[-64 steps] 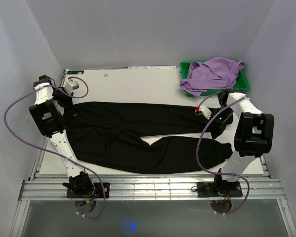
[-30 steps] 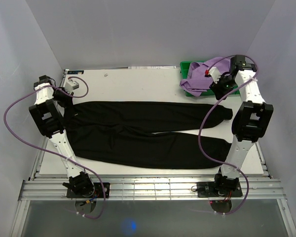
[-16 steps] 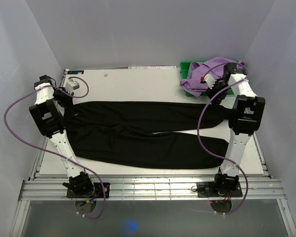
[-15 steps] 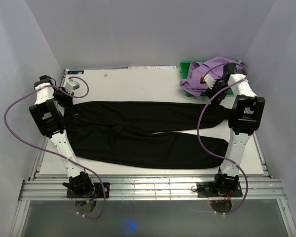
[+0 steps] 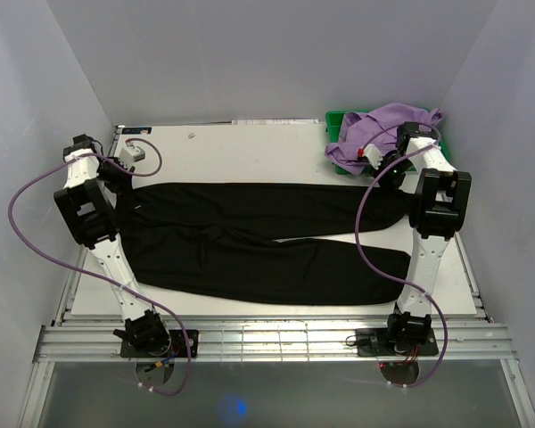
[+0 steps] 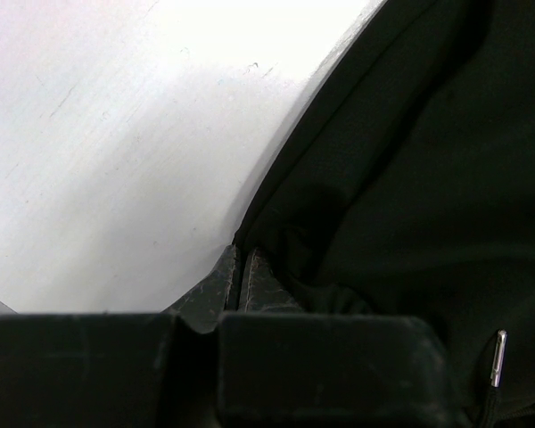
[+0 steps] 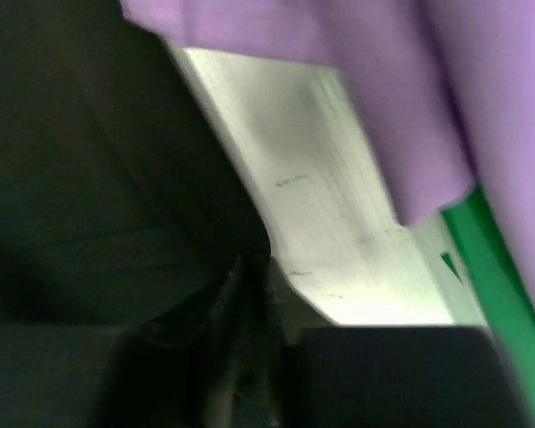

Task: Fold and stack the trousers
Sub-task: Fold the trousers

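The black trousers [image 5: 250, 241] are laid flat across the white surface [image 5: 250, 152], spanning nearly its whole width. The waist is at the left and the two legs are stretched out to the right. The farther leg is seen running straight towards the right arm. The nearer leg is angled slightly towards the front edge, so a thin wedge of bare surface is left between the two legs near the cuffs.

The left pincer [image 5: 123, 185] is placed at the far left corner of the waist. In the left wrist view its fingers are seen pressed together, with the edge of the black cloth nipped at their tips. A small pucker of fabric is raised just beside them, and bare surface is seen to the left of that edge.

The right pincer [image 5: 382, 178] is set at the cuff end of the farther leg, near the green bin [image 5: 337, 120]. The right wrist view is blurred. The fingers are shown narrow, nearly together, at the rim of the black cloth, but whether cloth is caught between them cannot be told.

A lilac garment [image 5: 388, 129] is heaped in the bin at the far right corner and draped over its near rim, just beyond the cuff.
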Available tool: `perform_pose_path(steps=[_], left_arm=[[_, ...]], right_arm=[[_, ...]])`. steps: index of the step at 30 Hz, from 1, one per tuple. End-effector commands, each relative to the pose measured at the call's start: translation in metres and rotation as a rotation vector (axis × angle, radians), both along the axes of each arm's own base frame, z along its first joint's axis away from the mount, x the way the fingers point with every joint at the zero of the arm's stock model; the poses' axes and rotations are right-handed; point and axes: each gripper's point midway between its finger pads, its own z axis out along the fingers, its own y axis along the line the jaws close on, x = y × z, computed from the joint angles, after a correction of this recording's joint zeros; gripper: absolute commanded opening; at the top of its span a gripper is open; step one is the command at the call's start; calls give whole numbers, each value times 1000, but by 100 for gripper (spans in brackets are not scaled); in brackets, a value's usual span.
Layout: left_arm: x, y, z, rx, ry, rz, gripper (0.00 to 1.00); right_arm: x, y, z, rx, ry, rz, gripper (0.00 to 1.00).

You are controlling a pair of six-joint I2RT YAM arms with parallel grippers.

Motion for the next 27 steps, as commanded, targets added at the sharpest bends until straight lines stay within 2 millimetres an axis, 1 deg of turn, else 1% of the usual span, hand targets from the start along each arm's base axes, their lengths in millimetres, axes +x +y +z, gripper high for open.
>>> perform_pose_path(steps=[1,2,3,5,6,7,8,9,10,11,12,13,14,15,16,17,18,19,20,21,22,23,24,25,26,27], left_arm=[[5,-6,9,7,-11,-15,0],[8,-6,13,5,-24,-12,0],[10,-5,16,5,-34,0,0],[21,-2,30,12,-91,9,0],[24,-1,35,13,-115,13,0],[34,2,51,29,-176,26,0],[35,3,54,19,-198,36,0],[37,5,61,19,-226,48,0],[46,9,81,36,-298,57,0],[43,10,81,28,-312,64,0],[44,11,87,34,-338,67,0],[50,15,97,48,-387,68,0],[49,16,113,59,-426,66,0],[46,14,114,52,-434,60,0],[49,16,123,57,-467,64,0],[46,17,137,62,-496,65,0],[42,12,136,46,-499,52,0],[40,11,141,46,-513,46,0],[37,9,146,46,-524,35,0],[29,4,157,29,-543,25,0],[23,5,162,18,-556,28,0],[17,2,167,9,-573,7,0],[3,-7,171,-6,-585,-20,0],[-7,-4,173,10,-596,-30,0],[-17,-4,172,17,-605,-46,0],[-37,-9,166,30,-609,-82,0]], right_arm=[[-5,-1,11,-23,-1,81,10],[-5,-4,21,-26,-20,80,8],[-4,-5,26,-26,-31,77,8],[-2,-9,38,-30,-61,67,8],[0,-13,49,-34,-85,53,8],[4,-16,60,-37,-111,43,8],[5,-18,67,-32,-129,34,8],[6,-24,80,-33,-157,18,8],[6,-27,88,-28,-173,6,8],[4,-32,102,-26,-198,-10,8],[1,-34,108,-22,-208,-19,8],[-2,-35,114,-16,-218,-21,8],[-10,-37,124,-16,-231,-28,8],[-15,-37,128,-14,-233,-30,8],[-20,-36,132,-8,-237,-26,8],[-31,-36,138,-7,-241,-29,8],[-38,-35,139,-4,-236,-28,8],[-44,-34,141,2,-239,-25,8],[-52,-34,155,0,-270,-24,8],[-63,-33,146,5,-248,-20,8],[-70,-33,147,7,-253,-16,8],[-81,-35,159,-3,-285,-11,8],[-97,-33,144,2,-246,-3,8],[-108,-35,143,-9,-245,9,8],[-120,-38,154,-37,-289,41,8],[-140,-36,134,-36,-245,57,8]])
